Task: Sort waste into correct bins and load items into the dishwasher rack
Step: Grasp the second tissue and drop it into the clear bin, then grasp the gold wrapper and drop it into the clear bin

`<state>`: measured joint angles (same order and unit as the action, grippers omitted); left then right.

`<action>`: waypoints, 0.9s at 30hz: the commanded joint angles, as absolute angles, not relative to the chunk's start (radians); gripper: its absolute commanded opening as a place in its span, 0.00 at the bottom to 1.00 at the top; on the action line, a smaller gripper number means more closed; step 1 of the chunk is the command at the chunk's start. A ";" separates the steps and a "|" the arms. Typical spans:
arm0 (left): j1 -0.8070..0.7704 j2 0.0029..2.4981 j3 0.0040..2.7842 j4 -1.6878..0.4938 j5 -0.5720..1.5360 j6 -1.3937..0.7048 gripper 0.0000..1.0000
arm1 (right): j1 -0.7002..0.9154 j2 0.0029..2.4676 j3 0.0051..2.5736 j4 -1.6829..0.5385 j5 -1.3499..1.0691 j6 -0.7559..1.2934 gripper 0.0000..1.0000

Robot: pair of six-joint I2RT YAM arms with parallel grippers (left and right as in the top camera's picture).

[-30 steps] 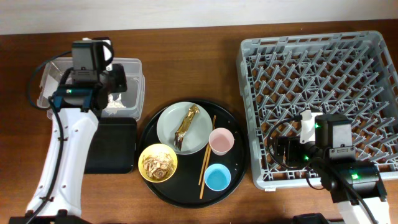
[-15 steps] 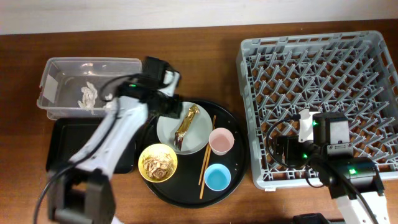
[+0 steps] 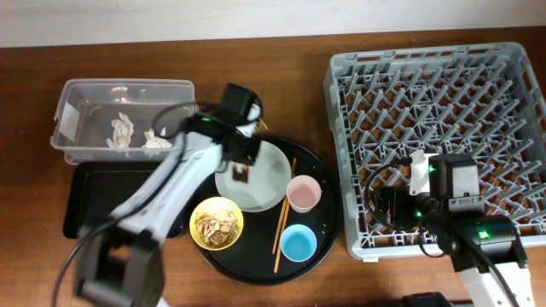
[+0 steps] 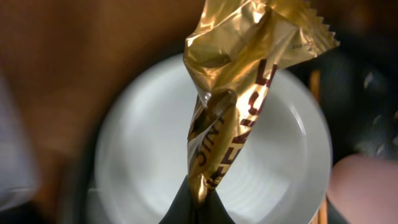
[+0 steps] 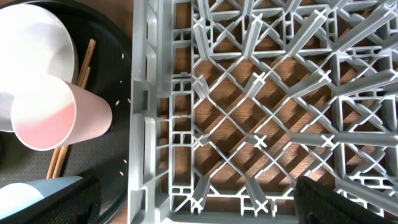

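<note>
My left gripper (image 4: 198, 200) is shut on the lower end of the gold-brown foil wrapper (image 4: 242, 81) and holds it just above the grey-green plate (image 4: 143, 155). In the overhead view the left gripper (image 3: 241, 169) is over the plate (image 3: 271, 175) and hides most of the wrapper. The yellow bowl (image 3: 217, 223) holds beige scraps. The pink cup (image 3: 304, 194) and blue cup (image 3: 298, 244) stand beside it. White tissue pieces (image 3: 121, 130) lie in the clear tub (image 3: 68, 111). My right gripper (image 3: 388, 207) is open and empty over the front-left corner of the dishwasher rack (image 3: 444, 119).
Plate, bowl and cups sit on a round black tray (image 3: 328, 223) with wooden chopsticks (image 3: 283, 213). The flat black tray (image 3: 94, 200) lies in front of the tub. The right wrist view shows the rack lattice (image 5: 261, 93), pink cup (image 5: 50, 115) and chopsticks (image 5: 78, 74).
My left arm has swung from the clear tub to the plate, shut on the foil wrapper and raised it off the plate. The right arm has not moved.
</note>
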<state>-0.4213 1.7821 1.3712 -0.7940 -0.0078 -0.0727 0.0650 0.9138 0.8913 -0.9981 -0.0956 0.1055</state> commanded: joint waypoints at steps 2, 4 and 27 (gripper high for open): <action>-0.226 1.589 1.397 -0.698 -0.192 -0.086 0.00 | 0.059 0.914 0.908 -0.999 -0.101 0.113 0.99; -0.112 1.604 1.395 -0.626 -0.192 -0.113 0.00 | 0.059 0.914 0.908 -0.999 -0.101 0.113 0.99; -0.456 1.633 1.135 -1.055 0.117 -0.165 0.60 | 0.059 0.914 0.908 -1.003 -0.101 0.113 0.99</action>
